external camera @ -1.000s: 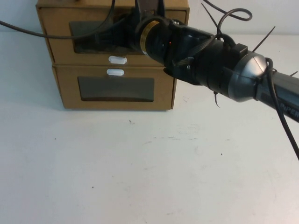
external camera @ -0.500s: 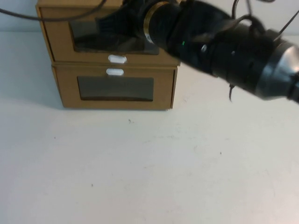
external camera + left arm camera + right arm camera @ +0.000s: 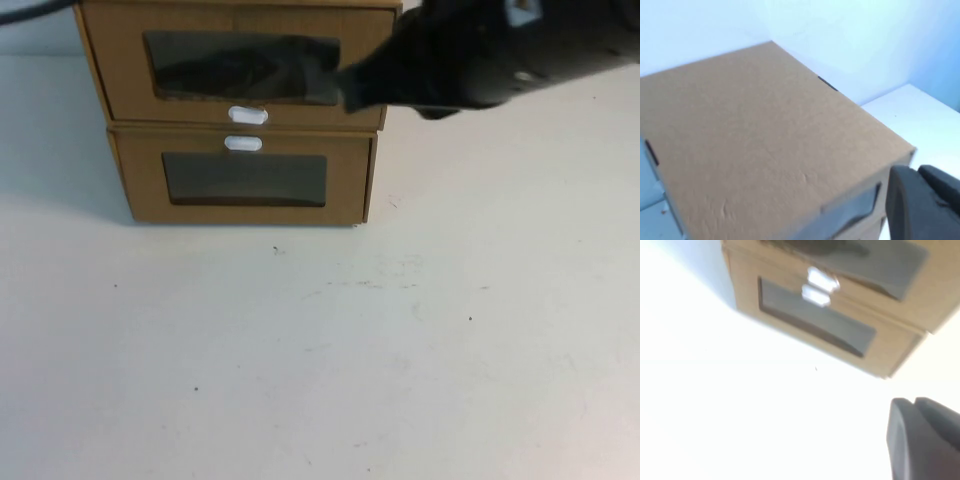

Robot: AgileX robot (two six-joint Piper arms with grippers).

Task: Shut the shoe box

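The shoe box (image 3: 120, 90) is the upper of two stacked brown cardboard boxes, with a wide clear window and a white oval tab (image 3: 247, 115) below it. Its drawer front looks pushed in, about level with the front of the box beneath. My right gripper (image 3: 914, 402) is shut and empty. It hangs over the bare table in front of the boxes, clear of the shoe box (image 3: 940, 290). Its dark arm (image 3: 480, 50) crosses the top right of the high view. My left gripper (image 3: 917, 172) is shut and empty, just above the shoe box's top (image 3: 765, 140) near the front edge.
The lower cardboard box (image 3: 140, 185), with its white tab (image 3: 243, 143) above its window, carries the shoe box. It also shows in the right wrist view (image 3: 745, 295). The white table (image 3: 320, 350) spreads out in front of the boxes, and a pale wall (image 3: 850, 40) stands behind them.
My right arm has lifted and pulled back from the shoe box's window towards the upper right. The window is now uncovered. The boxes have stayed stacked.
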